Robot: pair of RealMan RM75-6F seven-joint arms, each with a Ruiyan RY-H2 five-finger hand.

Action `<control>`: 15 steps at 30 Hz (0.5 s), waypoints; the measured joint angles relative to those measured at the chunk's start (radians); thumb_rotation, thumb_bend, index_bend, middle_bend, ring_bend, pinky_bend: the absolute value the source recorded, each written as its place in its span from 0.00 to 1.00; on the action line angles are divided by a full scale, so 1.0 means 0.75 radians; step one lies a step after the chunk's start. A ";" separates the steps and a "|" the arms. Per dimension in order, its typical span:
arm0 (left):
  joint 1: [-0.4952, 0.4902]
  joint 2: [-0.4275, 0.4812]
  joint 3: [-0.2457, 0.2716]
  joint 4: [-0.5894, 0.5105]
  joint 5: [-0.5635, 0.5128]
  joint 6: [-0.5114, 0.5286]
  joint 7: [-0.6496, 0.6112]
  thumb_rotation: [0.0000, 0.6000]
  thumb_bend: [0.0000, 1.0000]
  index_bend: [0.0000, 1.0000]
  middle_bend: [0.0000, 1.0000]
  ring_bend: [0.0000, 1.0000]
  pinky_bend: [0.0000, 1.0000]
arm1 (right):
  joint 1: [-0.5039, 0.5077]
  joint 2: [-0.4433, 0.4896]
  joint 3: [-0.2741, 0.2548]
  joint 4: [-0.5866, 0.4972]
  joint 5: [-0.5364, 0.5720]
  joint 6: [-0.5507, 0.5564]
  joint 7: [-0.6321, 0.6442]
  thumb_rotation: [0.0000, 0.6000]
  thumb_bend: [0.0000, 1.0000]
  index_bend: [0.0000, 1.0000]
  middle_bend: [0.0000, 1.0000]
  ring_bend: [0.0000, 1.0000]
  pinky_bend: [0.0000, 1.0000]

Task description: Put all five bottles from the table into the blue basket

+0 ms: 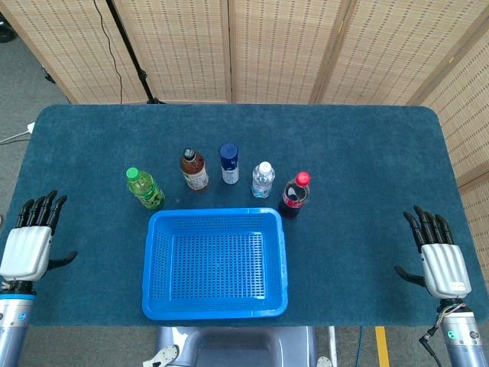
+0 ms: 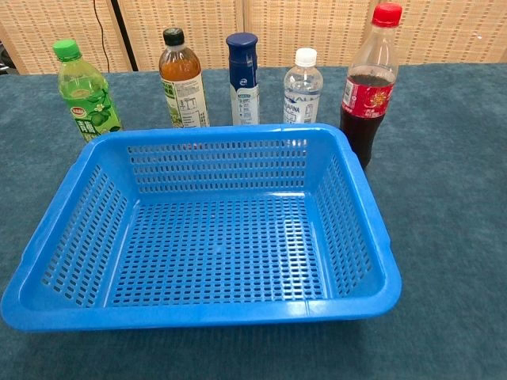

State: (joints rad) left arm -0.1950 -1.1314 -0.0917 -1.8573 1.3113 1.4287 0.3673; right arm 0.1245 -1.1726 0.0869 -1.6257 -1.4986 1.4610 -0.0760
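Note:
Several bottles stand upright in a row behind the blue basket [image 1: 150, 264] [image 2: 360, 190]: a green bottle [image 1: 144, 188] [image 2: 86, 93], a brown tea bottle [image 1: 194, 170] [image 2: 183, 81], a dark blue bottle [image 1: 229, 164] [image 2: 243, 80], a small clear water bottle [image 1: 263, 180] [image 2: 303, 87] and a red-capped cola bottle [image 1: 294, 195] [image 2: 366, 87]. Nothing lies in the basket. My left hand [image 1: 30, 238] hovers at the table's left edge, fingers spread, holding nothing. My right hand [image 1: 438, 254] is at the right edge, likewise spread and holding nothing. The chest view shows neither hand.
The table is covered with dark teal cloth [image 1: 367, 160]. Woven folding screens [image 1: 283, 46] stand behind it. A black stand pole with a cable [image 1: 130, 53] rises beyond the far left edge.

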 measured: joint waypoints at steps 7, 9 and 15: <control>0.004 0.006 0.002 -0.006 0.009 0.005 -0.013 1.00 0.00 0.00 0.00 0.00 0.00 | 0.000 0.005 -0.003 -0.004 -0.010 0.003 0.017 1.00 0.00 0.00 0.00 0.00 0.00; 0.006 0.011 0.004 -0.009 0.020 0.008 -0.024 1.00 0.00 0.00 0.00 0.00 0.00 | 0.001 0.007 -0.001 0.001 -0.010 0.004 0.034 1.00 0.00 0.00 0.00 0.00 0.00; 0.006 0.025 0.009 -0.010 0.054 0.005 -0.062 1.00 0.00 0.00 0.00 0.00 0.00 | 0.023 0.006 0.014 0.048 -0.010 -0.019 0.155 1.00 0.00 0.00 0.00 0.00 0.00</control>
State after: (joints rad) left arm -0.1904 -1.1129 -0.0847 -1.8650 1.3521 1.4327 0.3205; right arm 0.1415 -1.1678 0.0971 -1.5895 -1.5059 1.4470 0.0401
